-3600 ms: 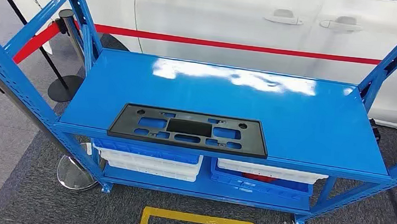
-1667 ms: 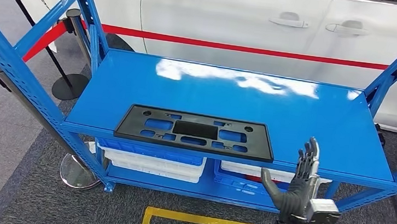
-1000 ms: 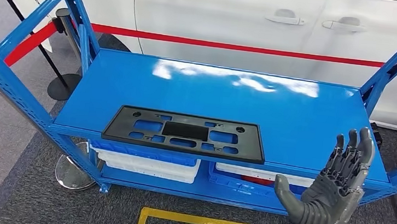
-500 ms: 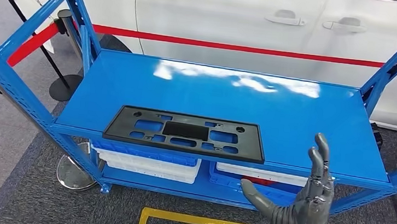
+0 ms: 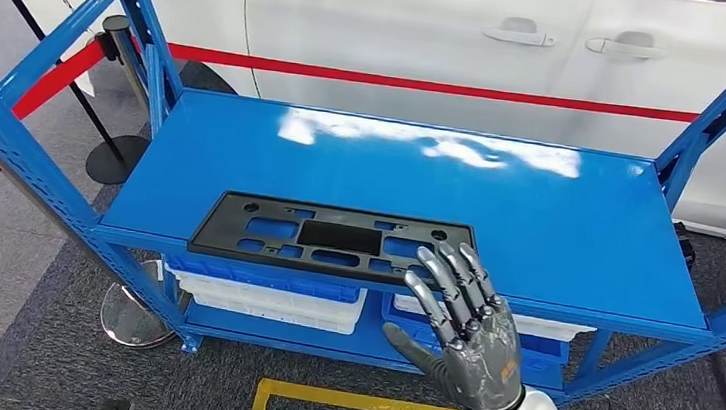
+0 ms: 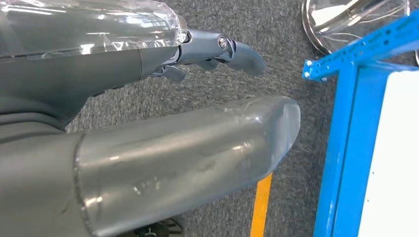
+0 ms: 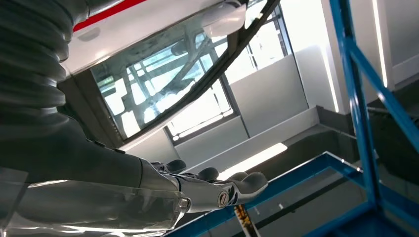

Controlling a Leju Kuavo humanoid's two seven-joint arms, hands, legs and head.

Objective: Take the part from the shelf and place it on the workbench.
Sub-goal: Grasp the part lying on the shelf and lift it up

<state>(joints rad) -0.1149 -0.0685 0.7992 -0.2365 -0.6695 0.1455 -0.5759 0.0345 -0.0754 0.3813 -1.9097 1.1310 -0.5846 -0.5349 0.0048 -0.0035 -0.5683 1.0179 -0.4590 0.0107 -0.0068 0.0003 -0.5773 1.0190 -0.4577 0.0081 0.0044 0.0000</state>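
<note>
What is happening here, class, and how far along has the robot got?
A humanoid robot stands facing a blue shelf parked beside a white car. A flat black plastic part lies near the front edge of the top shelf board. The robot's right hand is raised in front of the shelf with its fingers spread, just short of the part's right end, holding nothing. Its left hand hangs low over the grey carpet. The part has not been picked up yet.

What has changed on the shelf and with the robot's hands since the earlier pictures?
The right hand came up into view at the right, then swung left toward the black part's right end, fingers spread, holding nothing. The part stayed flat at the front edge of the blue shelf.
</note>
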